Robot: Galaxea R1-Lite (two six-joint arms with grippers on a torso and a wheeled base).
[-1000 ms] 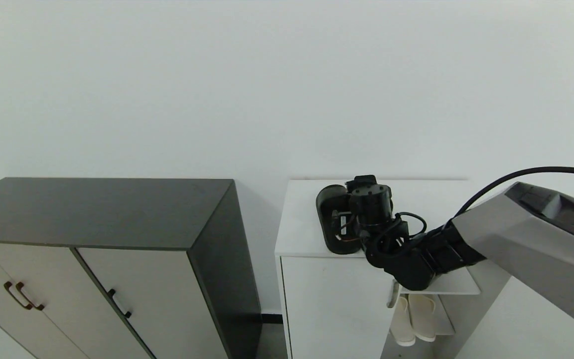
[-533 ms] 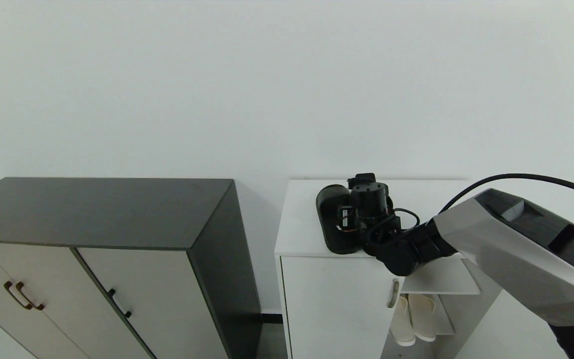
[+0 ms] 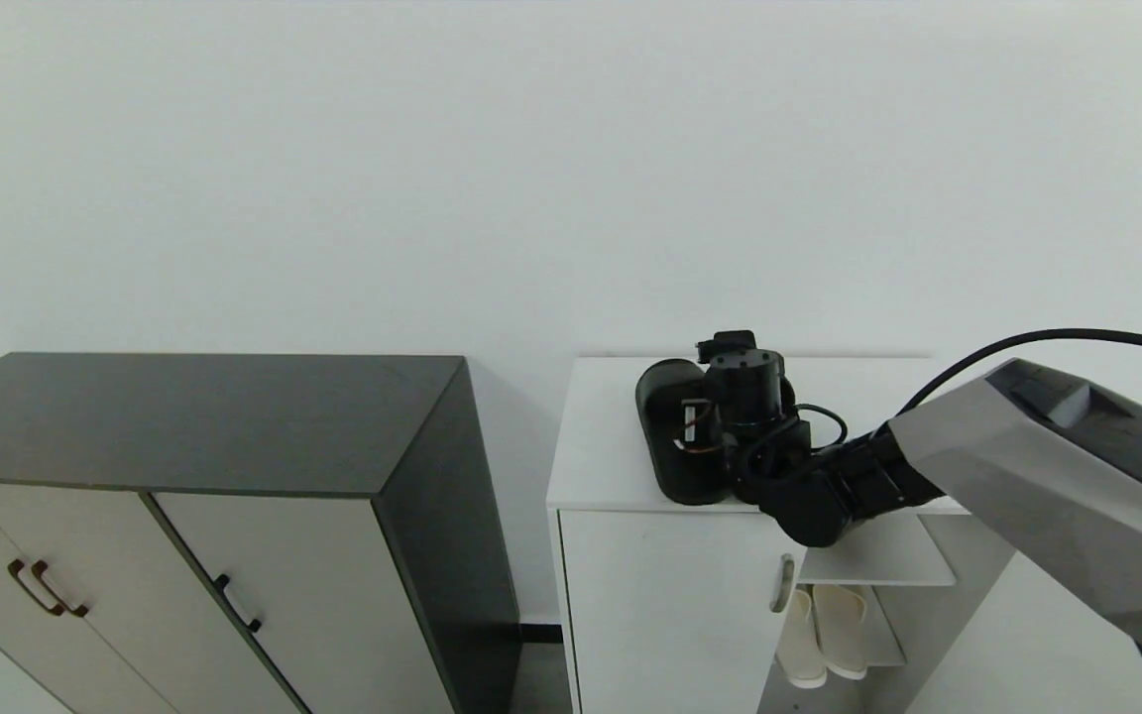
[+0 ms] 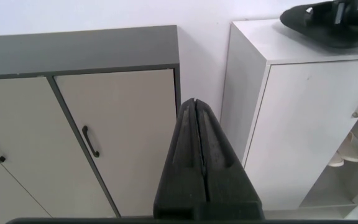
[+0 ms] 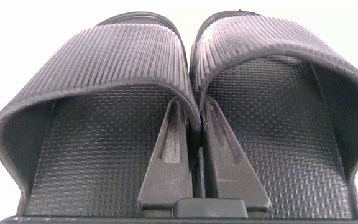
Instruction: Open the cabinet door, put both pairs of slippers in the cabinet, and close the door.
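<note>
One pair of white slippers (image 3: 822,635) is seen inside the white cabinet (image 3: 665,605), at the lower right of the head view, where the compartment stands open. The pair of black slippers (image 3: 672,446) is found on the cabinet top, just right of the frame's centre, laid side by side and touching. The right claw (image 5: 193,115) is closed on them: one of its fingers (image 5: 166,149) is set inside each slipper, and the two adjoining strap edges are pinched between them. The left claw (image 4: 196,143) is shut completely with nothing held. It is pointed toward the gap between the dark-topped cabinet (image 3: 204,416), at the left of the frame, and the white one.

The step in hand is judged to be the pick-up of the second pair. The opening is taken as done, and half of the stowing with it. For the next move, the black pair would need to be lifted clear of the top, carried out past the front edge and lowered into the open compartment near the white pair. Care is called for, since only the strap edges are clamped and one slipper could swing or slip free. The closing has yet to be done
</note>
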